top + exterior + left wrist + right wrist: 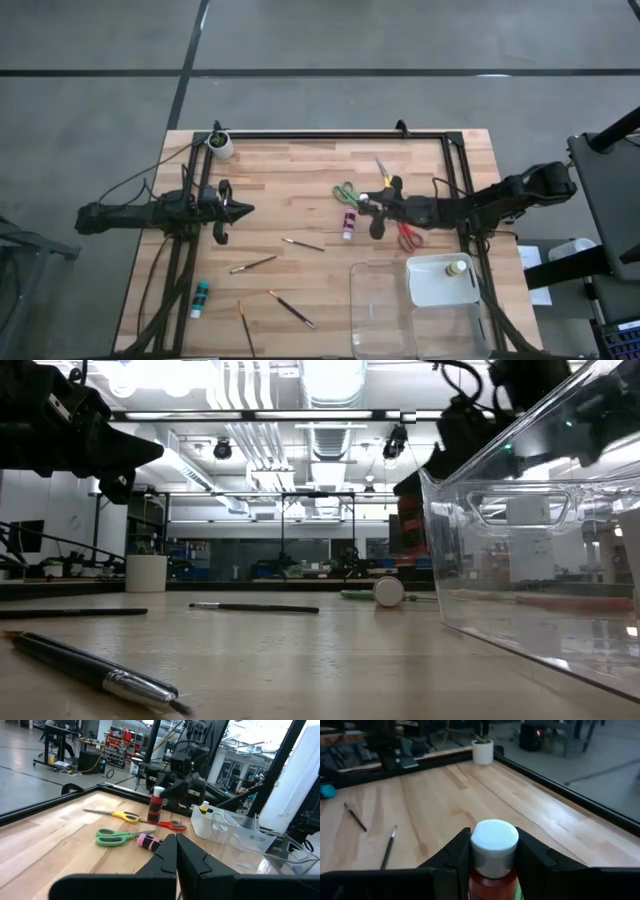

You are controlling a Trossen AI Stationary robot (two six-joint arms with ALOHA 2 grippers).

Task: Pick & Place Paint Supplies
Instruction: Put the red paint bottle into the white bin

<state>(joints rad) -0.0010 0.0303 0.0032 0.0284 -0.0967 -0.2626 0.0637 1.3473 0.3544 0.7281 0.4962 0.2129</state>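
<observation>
My right gripper reaches in from the table's right and is shut on a red paint bottle with a white cap. Around it lie green scissors, yellow scissors, red scissors and a pink bottle on its side. A teal bottle and several thin brushes lie on the wood nearer the front. A yellow bottle stands in the clear tray's white compartment. My left gripper waits shut over the table's left part, holding nothing. My right gripper pinches the red bottle just under its white cap, one finger on each side. The fingers come nearly level from the table's right. The bottle stands upright, red body below the fingers. Whether its base is off the wood, I cannot tell.
A clear plastic tray sits at the front right, close to the low camera. A small white cup stands at the far left corner. A black rail runs along the far edge. Bare wood lies between the two grippers.
</observation>
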